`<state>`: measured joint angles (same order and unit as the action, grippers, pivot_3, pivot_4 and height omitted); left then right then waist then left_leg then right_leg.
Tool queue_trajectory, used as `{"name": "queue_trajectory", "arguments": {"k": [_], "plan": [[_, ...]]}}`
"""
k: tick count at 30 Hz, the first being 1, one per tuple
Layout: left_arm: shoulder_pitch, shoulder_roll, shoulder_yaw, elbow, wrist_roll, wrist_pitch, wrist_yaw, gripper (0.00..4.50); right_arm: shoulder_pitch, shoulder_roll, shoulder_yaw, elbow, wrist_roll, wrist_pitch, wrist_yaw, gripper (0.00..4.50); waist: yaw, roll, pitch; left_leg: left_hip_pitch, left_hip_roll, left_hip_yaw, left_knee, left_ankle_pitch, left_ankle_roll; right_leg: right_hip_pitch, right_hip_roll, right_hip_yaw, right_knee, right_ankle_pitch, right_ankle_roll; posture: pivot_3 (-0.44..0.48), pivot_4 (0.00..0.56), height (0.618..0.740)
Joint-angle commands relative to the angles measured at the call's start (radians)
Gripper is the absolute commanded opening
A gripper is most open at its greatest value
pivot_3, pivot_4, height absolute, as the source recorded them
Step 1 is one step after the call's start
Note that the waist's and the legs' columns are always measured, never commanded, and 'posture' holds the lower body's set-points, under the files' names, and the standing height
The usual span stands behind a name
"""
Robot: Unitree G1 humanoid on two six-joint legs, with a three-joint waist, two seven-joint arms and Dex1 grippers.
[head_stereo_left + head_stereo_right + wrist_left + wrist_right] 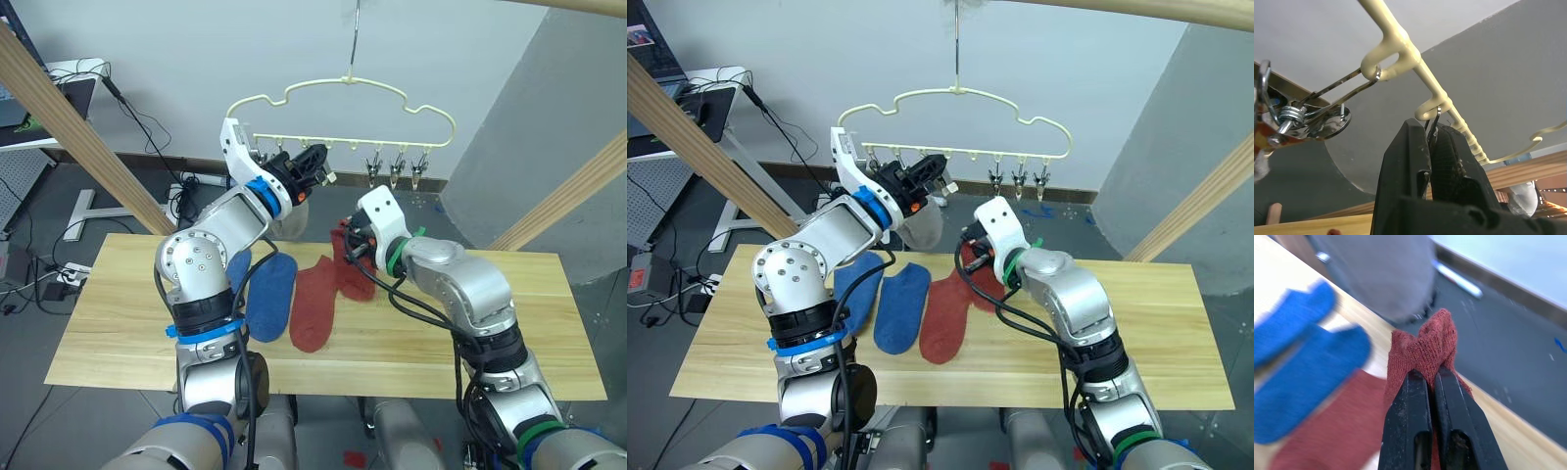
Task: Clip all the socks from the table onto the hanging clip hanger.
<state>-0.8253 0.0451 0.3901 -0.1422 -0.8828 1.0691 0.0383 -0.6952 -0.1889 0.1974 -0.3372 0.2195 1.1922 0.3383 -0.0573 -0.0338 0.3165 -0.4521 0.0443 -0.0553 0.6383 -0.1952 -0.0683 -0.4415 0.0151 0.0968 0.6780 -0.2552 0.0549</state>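
While the left gripper (312, 168) pinches a clip (1433, 128) on the hanger (343, 103), the right gripper (1431, 378) lifts a red sock (1425, 345) above the table (118, 323).

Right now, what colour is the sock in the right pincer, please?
Rust-red sock; right wrist view shows it best.

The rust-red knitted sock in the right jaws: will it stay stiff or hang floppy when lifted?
Probably floppy: the rust-red knitted sock bunches into folds above the right gripper. Likely light, since a narrow pinch holds it. Its coarse knit looks unlikely to slip.
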Motion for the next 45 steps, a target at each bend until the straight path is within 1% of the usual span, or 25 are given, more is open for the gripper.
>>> {"name": "queue_trajectory", "arguments": {"k": [1, 11, 22, 26, 44, 45], "plan": [[-0.024, 0.003, 0.016, -0.012, -0.053, -0.007, 0.01, 0.11, -0.041, 0.003, -0.035, -0.077, 0.031, 0.028, 0.004, 0.02, 0.0, 0.0, 0.0, 0.0, 0.0, 0.0, 0.0, 0.0, 0.0, 0.0, 0.0, 0.0, 0.0, 0.0, 0.0, -0.068, 0.313, 0.74], [-0.015, 0.017, 0.007, -0.013, -0.095, -0.002, 0.041, 0.11, -0.125, 0.019, -0.055, -0.068, 0.049, 0.034, -0.027, 0.02, -0.001, 0.0, 0.0, 0.0, 0.0, 0.0, 0.0, 0.0, 0.0, 0.0, 0.0, 0.0, 0.0, 0.0, 0.0, -0.077, 0.306, 0.74], [-0.002, 0.01, -0.022, -0.034, -0.102, -0.012, 0.066, 0.11, -0.182, 0.041, -0.069, -0.045, 0.06, 0.018, -0.036, 0.02, -0.003, 0.0, 0.0, 0.0, 0.0, 0.0, 0.0, 0.0, 0.0, 0.0, 0.0, 0.0, 0.0, 0.001, -0.002, -0.088, 0.296, 0.74], [0.001, 0.012, -0.029, -0.032, -0.097, -0.022, 0.067, 0.11, -0.196, 0.053, -0.068, -0.039, 0.066, 0.012, -0.033, 0.02, -0.003, 0.0, 0.0, 0.0, 0.0, 0.0, 0.0, 0.0, 0.0, 0.0, 0.0, 0.0, 0.0, 0.002, -0.004, -0.087, 0.295, 0.74], [0.011, 0.021, -0.045, -0.029, -0.113, -0.034, 0.062, 0.11, -0.206, 0.063, -0.058, -0.015, 0.064, 0.006, -0.03, 0.02, -0.003, 0.0, 0.0, 0.0, 0.0, 0.0, 0.0, 0.0, 0.0, 0.0, 0.0, 0.0, 0.0, 0.003, -0.005, -0.081, 0.294, 0.74], [0.012, 0.022, -0.044, -0.03, -0.117, -0.032, 0.061, 0.84, -0.206, 0.063, -0.059, -0.015, 0.064, 0.006, -0.031, 0.0, -0.003, 0.0, 0.0, 0.0, 0.0, 0.0, 0.0, 0.0, 0.0, 0.0, 0.0, 0.0, 0.0, 0.003, -0.005, -0.081, 0.294, 0.74]]}}
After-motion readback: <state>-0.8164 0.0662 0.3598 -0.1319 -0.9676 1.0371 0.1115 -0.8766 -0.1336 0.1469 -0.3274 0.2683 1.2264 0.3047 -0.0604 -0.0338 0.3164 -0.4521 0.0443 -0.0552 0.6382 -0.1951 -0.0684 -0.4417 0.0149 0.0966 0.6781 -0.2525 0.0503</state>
